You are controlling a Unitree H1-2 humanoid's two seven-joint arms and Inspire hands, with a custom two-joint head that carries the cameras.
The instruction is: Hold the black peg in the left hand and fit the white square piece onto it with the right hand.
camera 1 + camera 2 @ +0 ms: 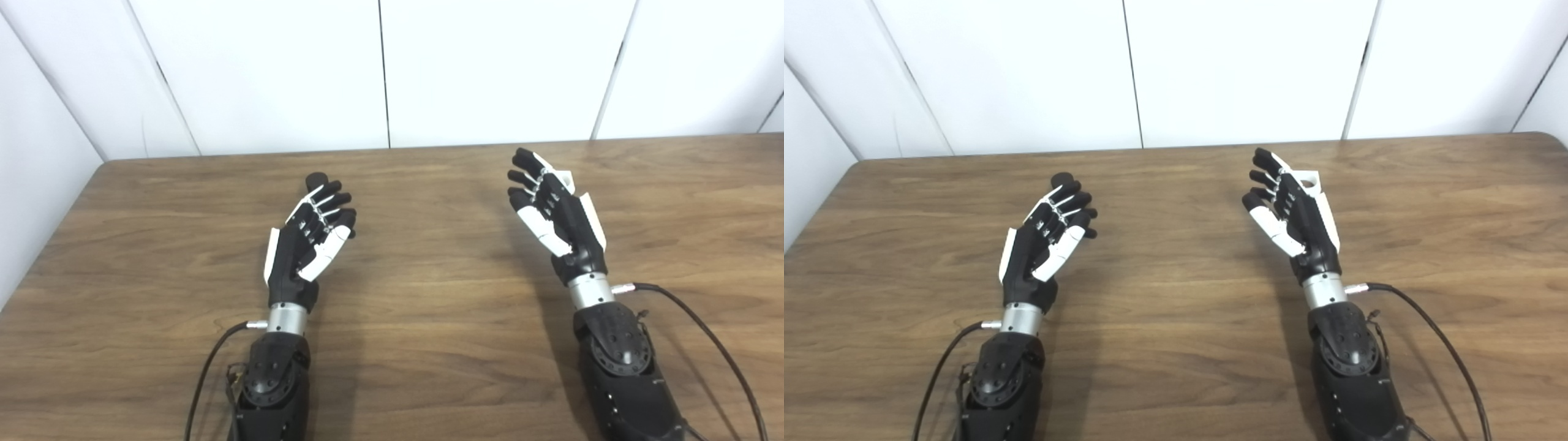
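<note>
My left hand sits left of centre in the frame, fingers loosely spread and a little curled, holding nothing. The black peg shows as a dark rounded top just past its fingertips, toward the upper middle of the frame; whether it touches them I cannot tell. My right hand is right of centre, fingers also apart and gripping nothing. The white square piece lies on the table just beyond it, half hidden behind the fingers, with a hole showing in it. Both parts look like small, stiff, light plastic, probably smooth enough to slip. I judge the peg should be wrapped low round its shaft, leaving the top free, and the piece pinched by its outer edges so the hole stays clear
</note>
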